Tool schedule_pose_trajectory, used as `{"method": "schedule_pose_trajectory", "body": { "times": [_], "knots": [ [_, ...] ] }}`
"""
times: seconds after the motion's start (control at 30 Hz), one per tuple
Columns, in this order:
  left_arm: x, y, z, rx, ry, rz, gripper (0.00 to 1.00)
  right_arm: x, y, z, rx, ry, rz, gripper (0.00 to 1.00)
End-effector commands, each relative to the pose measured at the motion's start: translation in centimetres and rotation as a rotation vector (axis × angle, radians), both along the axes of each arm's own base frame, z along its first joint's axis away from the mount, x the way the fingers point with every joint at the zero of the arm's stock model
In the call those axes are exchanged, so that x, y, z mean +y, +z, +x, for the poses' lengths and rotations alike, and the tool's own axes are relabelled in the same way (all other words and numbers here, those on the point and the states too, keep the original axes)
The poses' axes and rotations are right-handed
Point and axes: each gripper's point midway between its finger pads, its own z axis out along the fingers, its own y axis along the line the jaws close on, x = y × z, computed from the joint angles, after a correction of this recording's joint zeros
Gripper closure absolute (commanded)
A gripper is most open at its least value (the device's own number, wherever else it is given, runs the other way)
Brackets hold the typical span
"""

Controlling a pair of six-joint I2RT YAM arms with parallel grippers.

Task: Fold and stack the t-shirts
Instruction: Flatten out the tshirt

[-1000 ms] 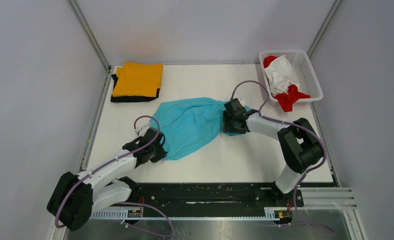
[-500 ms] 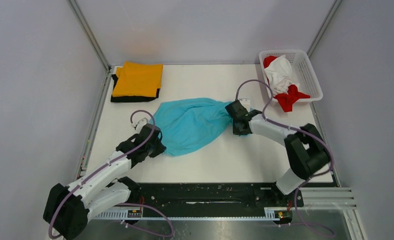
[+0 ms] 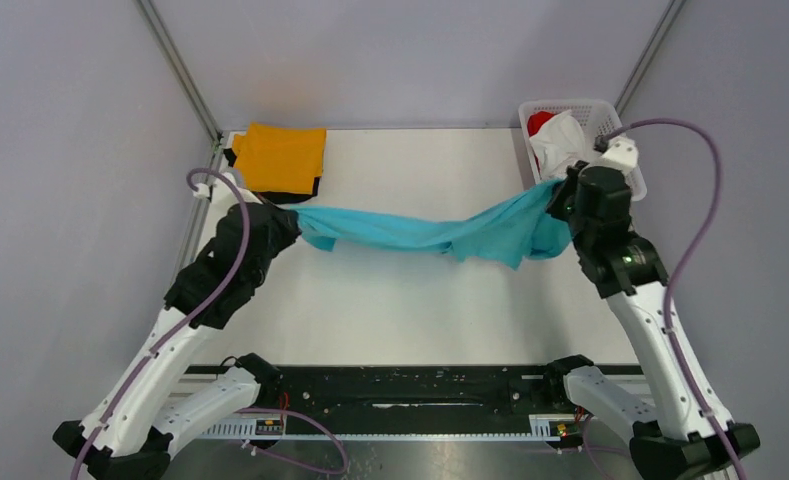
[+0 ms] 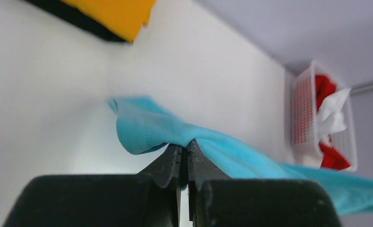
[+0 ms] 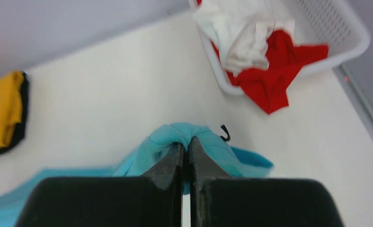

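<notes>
My left tool (image 4: 184, 145) pinches one end of the turquoise t-shirt (image 3: 420, 232), my right tool (image 5: 185, 142) the other; it hangs stretched between them, apparently off the counter (image 3: 410, 310).

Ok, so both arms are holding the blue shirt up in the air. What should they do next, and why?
Probably lower both ends together onto the bare white table, kept pulled apart. The turquoise cloth t-shirt hangs bunched and sagging between the left fingers and the right fingers, both shut on it, so it needs laying flat before folding.
</notes>
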Motion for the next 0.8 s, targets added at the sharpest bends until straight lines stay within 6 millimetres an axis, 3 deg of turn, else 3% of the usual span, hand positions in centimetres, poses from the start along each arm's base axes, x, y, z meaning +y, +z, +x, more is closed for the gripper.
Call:
{"method": "schedule_pose_trajectory", "body": {
  "times": [0.0, 0.2, 0.33, 0.4, 0.5, 0.6, 0.7, 0.77],
  "knots": [
    [4.5, 8.1, -0.8, -0.184, 0.142, 0.058, 1.00, -1.8, 8.7, -1.8, -0.208, -0.005, -0.018, 1.00],
    [6.0, 17.7, -4.4, -0.415, 0.093, -0.021, 1.00, -1.8, 18.4, -6.3, -0.449, 0.072, 0.006, 1.00],
    [6.1, 22.4, -7.8, -0.572, -0.002, -0.081, 1.00, -2.0, 23.8, -10.9, -0.606, 0.133, 0.014, 1.00],
    [6.2, 24.2, -9.7, -0.636, -0.054, -0.104, 1.00, -1.9, 25.5, -13.1, -0.662, 0.170, 0.013, 1.00],
    [6.6, 26.3, -12.3, -0.717, -0.109, -0.130, 1.00, -1.6, 27.0, -16.8, -0.725, 0.239, 0.019, 1.00],
    [6.6, 27.2, -14.1, -0.760, -0.154, -0.146, 1.00, -1.4, 27.6, -19.5, -0.773, 0.285, 0.027, 1.00],
    [6.4, 26.9, -14.4, -0.758, -0.174, -0.156, 1.00, -1.7, 27.3, -20.6, -0.784, 0.279, 0.028, 1.00],
    [6.3, 26.3, -14.0, -0.738, -0.166, -0.154, 1.00, -2.1, 26.6, -20.2, -0.767, 0.252, 0.024, 1.00]
  ]
}}
